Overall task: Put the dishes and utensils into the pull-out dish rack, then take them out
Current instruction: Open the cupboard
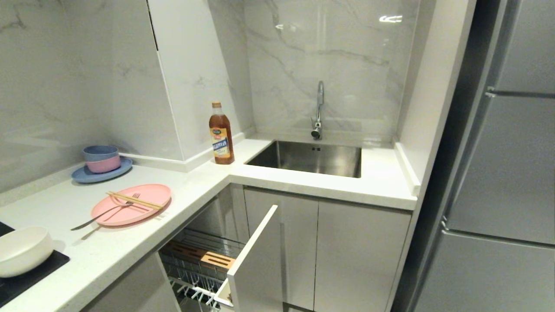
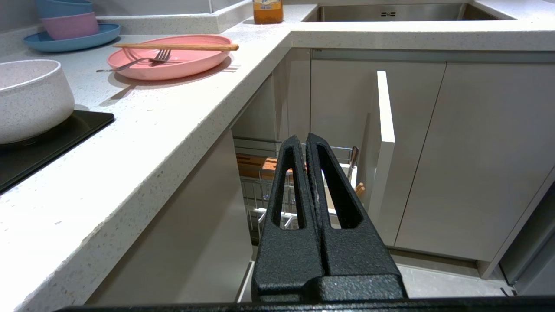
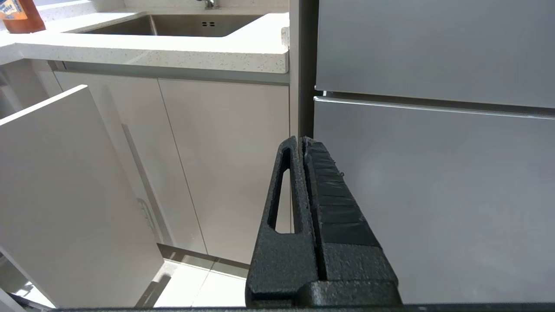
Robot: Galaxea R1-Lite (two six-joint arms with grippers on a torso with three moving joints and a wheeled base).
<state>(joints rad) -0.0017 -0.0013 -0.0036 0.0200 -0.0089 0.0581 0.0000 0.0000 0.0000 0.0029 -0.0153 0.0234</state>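
On the corner counter, our dishes wait while the pull-out dish rack (image 1: 204,260) stands open below

We see the pink plate (image 1: 143,212) carrying the chopsticks (image 1: 134,201) and fork (image 1: 106,212), the cream bowl (image 1: 21,250) nearer on a dark mat. Our left gripper (image 2: 306,143) and right gripper (image 3: 300,143) hang low, jaws pressed together, holding nothing. We judge loading not begun: lift the loose utensils off first so the plate comes away clean
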